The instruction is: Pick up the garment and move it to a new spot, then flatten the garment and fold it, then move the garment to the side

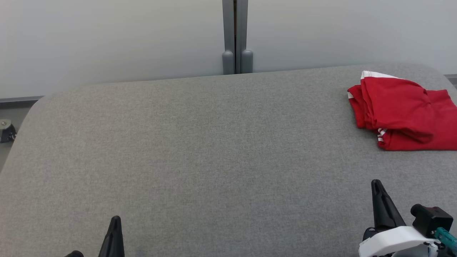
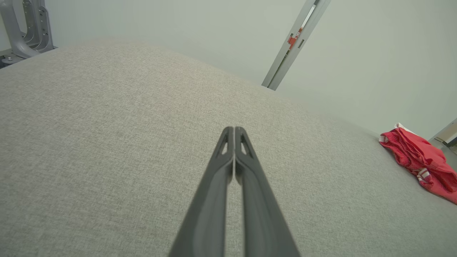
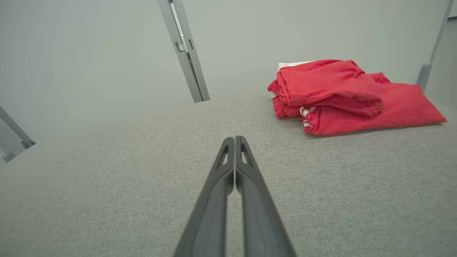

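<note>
So the garment is sitting folded up in the far right corner of the tabletop; it's red, with white trim peeking out at its far edge and along the near fold, and its right side is running off the head view. In the right wrist view the garment is lying ahead and to the right, stacked in a few layers; in the left wrist view the garment is showing way off to the right, close to the tabletop's edge.

Both pincers are clenched on nothing. The left gripper is poking up at the near edge toward the left corner; the right gripper is hanging by the near right corner, well apart from the garment. Up close, the left gripper and right gripper are both pressing their fingers tip to tip; they're not touching the fabric.

Plain grey fabric is running between the right gripper and the garment. Behind the far edge a pale wall is standing, with a grey post in the middle; a dark caster is sitting off the left edge.
</note>
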